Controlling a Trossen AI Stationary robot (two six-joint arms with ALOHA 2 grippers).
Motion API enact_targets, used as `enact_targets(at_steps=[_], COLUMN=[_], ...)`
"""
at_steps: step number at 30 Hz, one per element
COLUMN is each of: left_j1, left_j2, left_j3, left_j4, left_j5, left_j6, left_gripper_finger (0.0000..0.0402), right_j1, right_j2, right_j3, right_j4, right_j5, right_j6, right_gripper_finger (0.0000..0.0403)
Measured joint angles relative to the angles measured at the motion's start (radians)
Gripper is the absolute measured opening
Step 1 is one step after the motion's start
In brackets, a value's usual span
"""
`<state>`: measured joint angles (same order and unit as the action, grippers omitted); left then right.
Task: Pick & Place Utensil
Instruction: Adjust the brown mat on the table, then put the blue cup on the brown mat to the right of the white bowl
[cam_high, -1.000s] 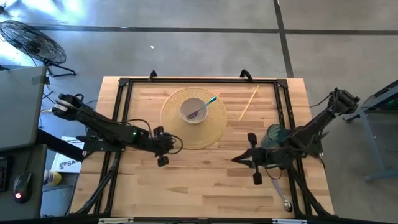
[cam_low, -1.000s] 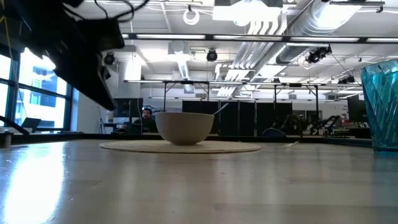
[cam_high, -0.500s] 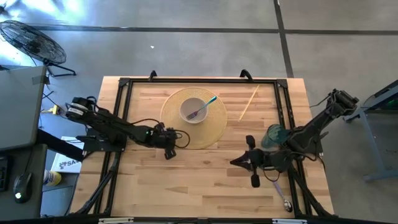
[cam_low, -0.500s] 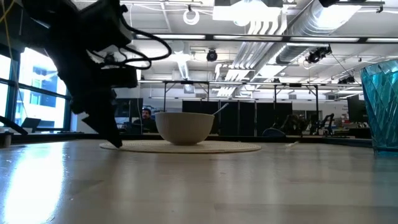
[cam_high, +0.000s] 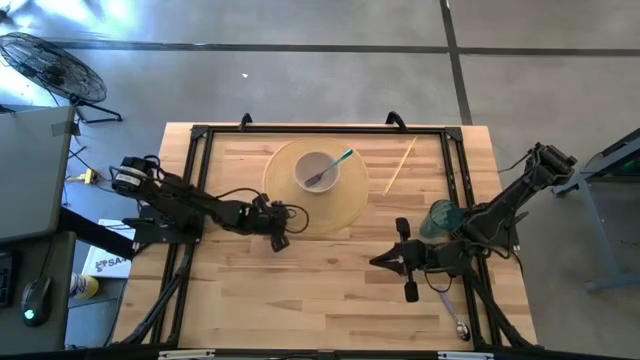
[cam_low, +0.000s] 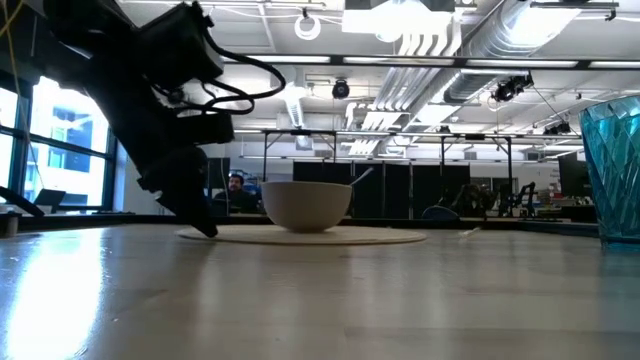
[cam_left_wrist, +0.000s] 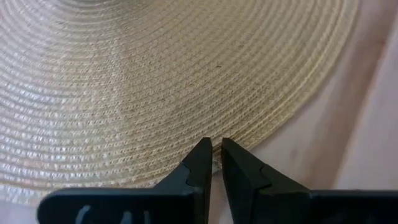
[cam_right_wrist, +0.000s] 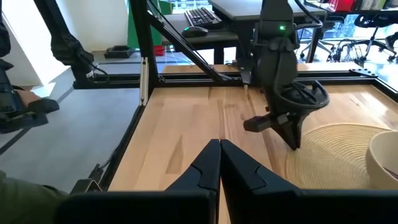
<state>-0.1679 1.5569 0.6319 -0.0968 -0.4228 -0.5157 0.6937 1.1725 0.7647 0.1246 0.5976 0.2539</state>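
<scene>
Your left gripper (cam_high: 279, 240), fingers nearly together, sits at the placemat's (cam_high: 352, 204) 7 o'clock edge. The fork (cam_high: 329, 170) rests in the bowl (cam_high: 314, 168). Lift clear, reopen, approach the handle. Right gripper (cam_high: 385, 260) waits closed.

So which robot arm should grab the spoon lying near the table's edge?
Probably the right. The spoon lies by the table's near right corner, and the right gripper hovers not far from it. The left gripper sits across the table at the mat's edge.
</scene>
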Motion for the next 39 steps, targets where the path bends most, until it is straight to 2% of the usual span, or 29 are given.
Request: enact_targets(at_steps=[7,13,20,22,25,28,34,39], left_j1=[0.041,0.044,0.044,0.044,0.044,0.044,0.044,0.044], left_j2=[0.061,0.057,0.056,0.048,0.022,-0.020,-0.118,-0.143], left_j3=[0.003,0.002,0.023,0.038,0.071,0.102,0.121,0.121], left_j4=[0.131,0.128,0.108,0.105,0.082,0.000,-0.115,-0.108], left_j5=[0.019,-0.003,0.003,0.037,0.076,0.071,-0.008,-0.018], left_j6=[0.058,0.068,0.076,0.080,0.103,0.121,0.121,0.115], left_gripper_finger=[0.0032,0.0032,0.0032,0.0032,0.0032,0.0032,0.0032,0.0032], right_j1=[0.000,0.000,-0.001,-0.010,-0.028,-0.048,-0.076,-0.079], right_j2=[0.000,0.000,0.000,-0.002,-0.009,-0.011,-0.011,-0.012], right_j3=[0.000,0.000,0.000,0.000,0.026,0.112,0.294,0.342], right_j4=[0.000,-0.018,-0.160,-0.212,-0.344,-0.582,-1.077,-1.279], right_j5=[0.041,0.069,0.215,0.220,0.176,0.089,-0.074,-0.247], right_j6=[0.000,0.008,0.087,0.112,0.162,0.247,0.496,0.684], right_gripper_finger=[0.0004,0.0002,0.0007,0.0017,0.0053,0.0103,0.0208,0.0284])
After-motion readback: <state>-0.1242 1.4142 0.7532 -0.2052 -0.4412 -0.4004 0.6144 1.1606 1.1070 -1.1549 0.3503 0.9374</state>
